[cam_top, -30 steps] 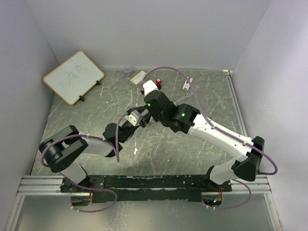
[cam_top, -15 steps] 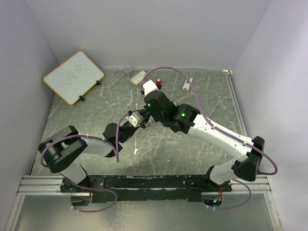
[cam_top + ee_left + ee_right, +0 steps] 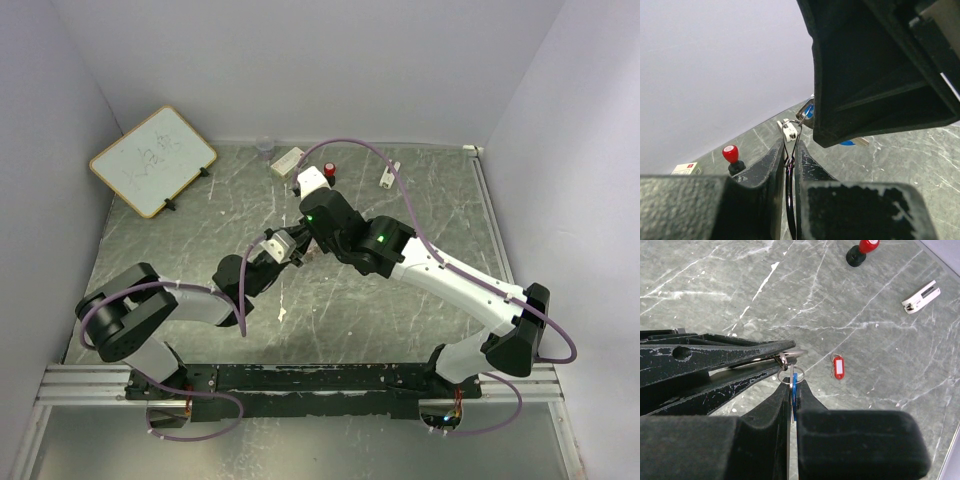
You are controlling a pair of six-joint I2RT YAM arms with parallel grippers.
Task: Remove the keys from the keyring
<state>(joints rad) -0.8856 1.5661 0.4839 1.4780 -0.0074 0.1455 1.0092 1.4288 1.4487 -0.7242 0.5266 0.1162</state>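
Keyring (image 3: 785, 375) and keys hang in the air over the middle of the tabletop (image 3: 715, 285), held between the two claws. The ring is a thin shiny loop. The left claw (image 3: 787, 353) comes in from the side. Its two long fingers are squeezed almost together on the ring's wire. The right claw (image 3: 792, 386) is pressed together too, and it pinches the blue key (image 3: 794, 401) flat between its tips.

The ring sits just past the right claw's tips and touches the left claw's tips. The blue key's long side runs straight back along the right claw's fingers, away from the ring. The two claws meet crosswise, and both are right at the ring, so neither is nearer.

I think the next job is to work the blue key round the wire and off, pulling away from the left claw.

A red key (image 3: 838, 366) tag lies loose on the tabletop, near but apart. A black thing with a red top (image 3: 860, 252) stands well apart, toward the far edge.
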